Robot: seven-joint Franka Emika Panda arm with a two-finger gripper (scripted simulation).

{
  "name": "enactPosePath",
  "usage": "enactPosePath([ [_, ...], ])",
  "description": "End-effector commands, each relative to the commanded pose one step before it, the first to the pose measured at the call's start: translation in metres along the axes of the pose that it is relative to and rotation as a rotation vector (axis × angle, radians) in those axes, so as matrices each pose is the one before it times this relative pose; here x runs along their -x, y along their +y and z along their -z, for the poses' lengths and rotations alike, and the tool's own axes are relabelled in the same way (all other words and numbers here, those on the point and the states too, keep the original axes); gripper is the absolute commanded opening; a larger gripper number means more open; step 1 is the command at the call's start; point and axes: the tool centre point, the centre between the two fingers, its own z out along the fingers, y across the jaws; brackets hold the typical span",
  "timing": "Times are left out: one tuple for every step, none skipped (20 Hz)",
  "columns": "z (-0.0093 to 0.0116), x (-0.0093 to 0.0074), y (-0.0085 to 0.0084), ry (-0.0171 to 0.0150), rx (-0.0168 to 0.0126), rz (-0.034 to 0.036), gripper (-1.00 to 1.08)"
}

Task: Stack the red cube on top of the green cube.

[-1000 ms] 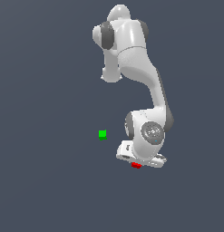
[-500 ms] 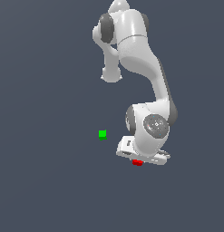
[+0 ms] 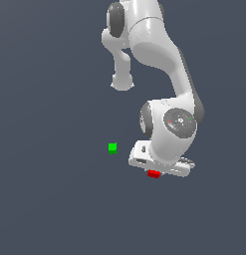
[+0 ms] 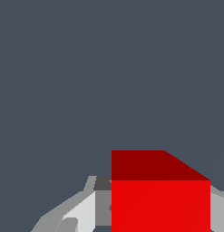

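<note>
The red cube (image 3: 153,174) shows just under the white hand of my gripper (image 3: 155,170), towards the exterior view's lower right. In the wrist view the red cube (image 4: 160,199) fills the space between my two fingers (image 4: 84,210), and the pads sit against its sides. The gripper is shut on it and holds it off the floor. The green cube (image 3: 112,147) rests alone on the dark floor, to the exterior view's left of the gripper and a little higher in the picture. It is out of the wrist view.
The white arm (image 3: 164,60) rises from the gripper towards the exterior view's top. The dark grey floor (image 3: 55,199) lies all around.
The gripper and the red cube have moved together, upward and slightly towards the exterior view's right. The green cube has not moved.
</note>
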Motion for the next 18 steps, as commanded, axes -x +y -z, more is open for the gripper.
enactPosePath([
  [0.00497, -0.00019, -0.00006, -0.00113, 0.00051, 0.00001, -1.0],
  [0.00036, -0.00036, -0.00014, 0.0, 0.0, 0.0, -1.0],
  [-0.00016, -0.00027, -0.00011, 0.0, 0.0, 0.0, -1.0],
  [-0.00012, -0.00009, -0.00004, 0.0, 0.0, 0.0, -1.0],
  [-0.00008, 0.00015, 0.00002, 0.00091, -0.00036, 0.00003, -1.0],
  [-0.00003, 0.00006, 0.0001, 0.0, 0.0, 0.0, -1.0],
  [-0.00009, 0.00018, 0.00031, 0.0, 0.0, 0.0, -1.0],
  [-0.00015, 0.0003, 0.00052, 0.0, 0.0, 0.0, -1.0],
  [-0.00021, 0.00042, 0.00073, 0.0, 0.0, 0.0, -1.0],
  [-0.00028, 0.00054, 0.00094, 0.0, 0.0, 0.0, -1.0],
  [-0.00034, 0.00067, 0.00116, 0.0, 0.0, 0.0, -1.0],
  [-0.00041, 0.0008, 0.00138, 0.0, 0.0, 0.0, -1.0],
  [-0.00048, 0.00093, 0.00162, 0.0, 0.0, 0.0, -1.0],
  [-0.00055, 0.00107, 0.00186, 0.0, 0.0, 0.0, -1.0],
  [-0.00062, 0.00121, 0.00211, 0.0, 0.0, 0.0, -1.0],
  [-0.0007, 0.00136, 0.00237, 0.0, 0.0, 0.0, -1.0],
  [-0.00078, 0.00152, 0.00264, 0.0, 0.0, 0.0, -1.0],
  [-0.00086, 0.00168, 0.00293, 0.0, 0.0, 0.0, -1.0],
])
